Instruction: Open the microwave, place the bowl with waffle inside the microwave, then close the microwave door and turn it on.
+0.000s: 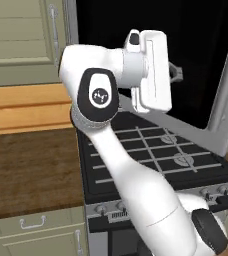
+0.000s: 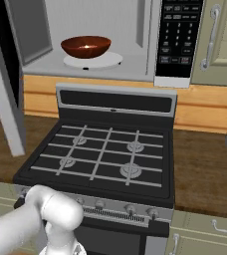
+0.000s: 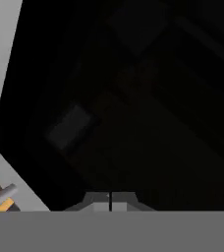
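The microwave [image 2: 130, 30] stands open above the stove, its black button panel [image 2: 177, 35] at the right. Inside, the reddish-brown bowl [image 2: 85, 46] rests on the white turntable [image 2: 110, 61]; what lies in it I cannot make out. The microwave door [image 1: 206, 55] is swung wide open, and it appears again as a silver-framed panel at the left edge of the right base view [image 2: 6, 84]. My gripper [image 1: 176, 74] is raised close to the door's black glass [image 3: 133, 98]. In the hand view its fingertips [image 3: 110, 202] are pressed together, shut on nothing.
A black gas stove [image 2: 105, 154] with grey grates sits under the microwave, with knobs along its front. Wooden counter [image 1: 31, 165] runs on both sides. Beige cabinets [image 2: 225, 40] flank the microwave. My own arm crosses the stove in the left base view.
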Motion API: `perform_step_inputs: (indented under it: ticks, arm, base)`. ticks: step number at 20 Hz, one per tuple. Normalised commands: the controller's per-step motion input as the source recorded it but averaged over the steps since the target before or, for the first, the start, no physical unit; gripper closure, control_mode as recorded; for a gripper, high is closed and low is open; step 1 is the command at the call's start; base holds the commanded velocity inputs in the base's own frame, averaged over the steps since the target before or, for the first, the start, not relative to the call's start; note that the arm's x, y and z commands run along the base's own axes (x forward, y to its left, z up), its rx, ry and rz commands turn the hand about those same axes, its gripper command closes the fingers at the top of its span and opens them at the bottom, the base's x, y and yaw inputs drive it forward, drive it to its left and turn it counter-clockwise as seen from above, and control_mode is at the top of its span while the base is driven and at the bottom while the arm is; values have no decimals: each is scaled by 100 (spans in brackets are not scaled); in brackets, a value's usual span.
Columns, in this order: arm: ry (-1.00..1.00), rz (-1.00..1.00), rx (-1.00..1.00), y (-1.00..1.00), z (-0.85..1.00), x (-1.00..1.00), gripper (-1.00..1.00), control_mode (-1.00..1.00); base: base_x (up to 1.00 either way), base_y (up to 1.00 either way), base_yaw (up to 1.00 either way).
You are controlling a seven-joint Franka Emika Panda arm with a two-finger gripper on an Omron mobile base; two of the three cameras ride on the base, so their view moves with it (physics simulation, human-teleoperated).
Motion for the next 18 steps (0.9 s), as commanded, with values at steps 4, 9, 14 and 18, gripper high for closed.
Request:
perform_step_inputs:
  ticks: [4,9,14,18]
  arm:
    - [65,7,28,-100,13,56,100,-100]
    - [20,28,27,-100,13,40,100,-100]
    - [-28,55,19,-91,-5,59,100,-100]
    - [-28,57,15,-65,-43,98,100,-100]
  base:
    - [0,0,0]
    - [0,0,0]
    - [0,0,0]
    - [0,0,0]
